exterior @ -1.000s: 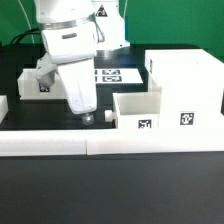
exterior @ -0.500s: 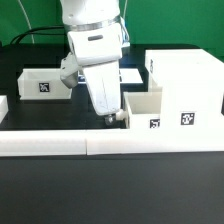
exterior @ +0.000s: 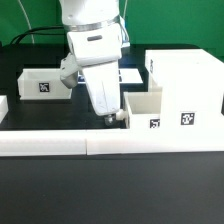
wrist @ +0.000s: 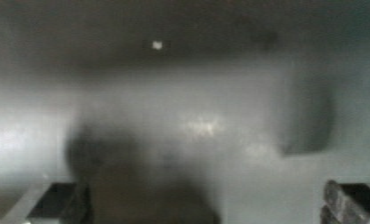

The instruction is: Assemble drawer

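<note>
Hanging beside tray | gripper: open | tray mouth up, tag toward camera, beside housing

The wrist view is a grey blur, and the drawer housing runs off the exterior view's right edge.

white housing & tray w/ b/w sq tag, black table, white arm.
</note>
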Motion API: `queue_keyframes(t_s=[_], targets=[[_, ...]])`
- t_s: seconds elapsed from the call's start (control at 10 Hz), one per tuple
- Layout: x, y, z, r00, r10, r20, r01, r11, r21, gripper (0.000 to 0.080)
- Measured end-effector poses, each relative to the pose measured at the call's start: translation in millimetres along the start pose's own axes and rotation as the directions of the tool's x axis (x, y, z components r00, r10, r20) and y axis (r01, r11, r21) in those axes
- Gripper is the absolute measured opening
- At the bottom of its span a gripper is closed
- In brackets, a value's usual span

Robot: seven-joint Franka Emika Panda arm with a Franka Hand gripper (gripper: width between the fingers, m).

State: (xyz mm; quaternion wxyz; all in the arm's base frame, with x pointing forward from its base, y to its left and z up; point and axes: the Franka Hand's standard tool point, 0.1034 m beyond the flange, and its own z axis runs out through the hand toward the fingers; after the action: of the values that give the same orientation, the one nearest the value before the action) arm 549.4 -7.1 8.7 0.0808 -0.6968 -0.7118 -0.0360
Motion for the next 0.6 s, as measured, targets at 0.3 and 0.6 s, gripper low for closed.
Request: queue_keyframes(t_s=[0.3,0.6], targets=[[16.3,0.8,1.8,1.0,0.001,-0.004,-0.001,1.0,0.005,0.0649],[30.4,2.9,2.1,1.0,0.014,-0.008,-0.014,1.0,0.003,0.0649]])
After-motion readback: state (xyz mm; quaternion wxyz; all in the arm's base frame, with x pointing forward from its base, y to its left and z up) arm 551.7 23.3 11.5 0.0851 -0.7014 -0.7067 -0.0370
